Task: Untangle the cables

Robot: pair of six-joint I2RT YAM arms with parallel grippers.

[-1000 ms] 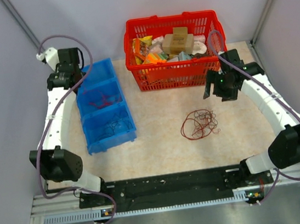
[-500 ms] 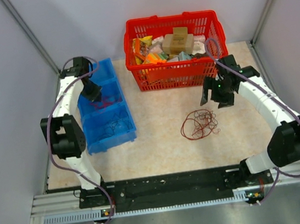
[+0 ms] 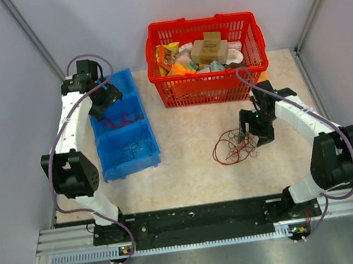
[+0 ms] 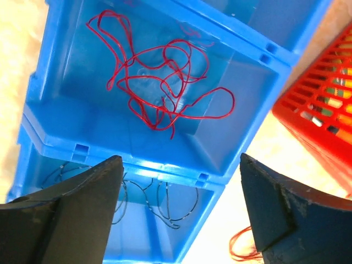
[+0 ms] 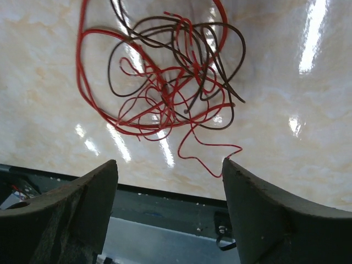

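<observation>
The cables (image 3: 234, 146) lie on the table as a loose bundle of thin red and dark-red loops, shown close up in the right wrist view (image 5: 165, 82). My right gripper (image 3: 252, 136) hangs low over the bundle's right edge. It (image 5: 169, 162) is open, with nothing between the fingers and one red wire end trailing near the right finger. My left gripper (image 3: 105, 105) is open and empty over the blue bin (image 3: 129, 169). Seen from the left wrist (image 4: 180, 159), a red wire (image 4: 159, 82) lies in the middle compartment and thin dark wires (image 4: 159, 201) in the adjoining one.
A red basket (image 3: 203, 89) full of packets stands at the back, just behind the right gripper; its corner (image 4: 324, 93) shows in the left wrist view. The blue bin has three compartments along the table's left side. Grey walls enclose the table on three sides.
The left arm swung in from the left edge to above the blue bin and its jaws opened. The right gripper moved down and forward onto the bundle's right edge.
</observation>
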